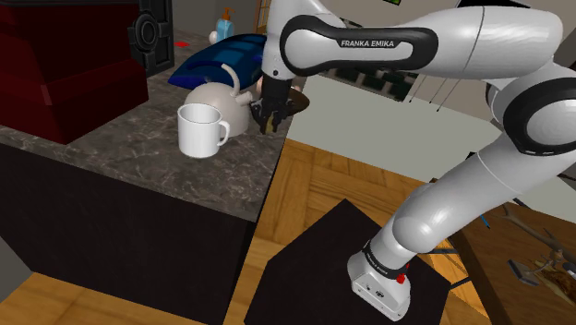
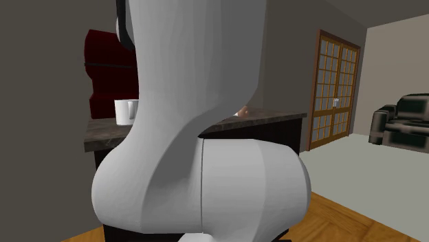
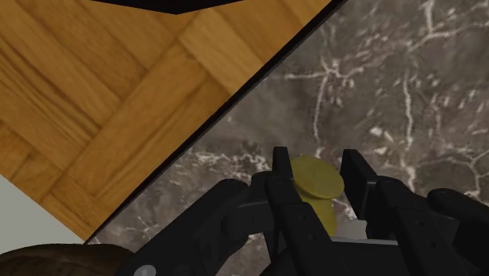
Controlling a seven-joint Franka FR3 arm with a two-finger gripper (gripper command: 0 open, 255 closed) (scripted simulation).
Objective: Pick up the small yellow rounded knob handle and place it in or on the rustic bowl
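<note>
Two black fingers [image 3: 280,166] of the end effector [image 3: 317,168] clasp the small yellow knob [image 3: 316,179] between them. They are closed on it, with its round head turned outward and its stem running back along the fingers. We see dark marbled bench [image 3: 407,94] beneath the knob, close to the edge where the parquet floor [image 3: 117,94] begins. We cannot tell how far above the surface the knob hangs.

What the coming move turns on is the dark brown bowl [image 1: 297,102]. In the shoulder view it sits just beside the end effector [image 1: 270,120], a little to that view's right and behind it, near the bench edge. In the wrist view a rough brown rim [image 3: 43,260] shows close by the hand. We judge the carry to be short — a small sideways shift over the rim, away from the white mug [image 1: 200,129] and white kettle [image 1: 226,95], then a release.
</note>
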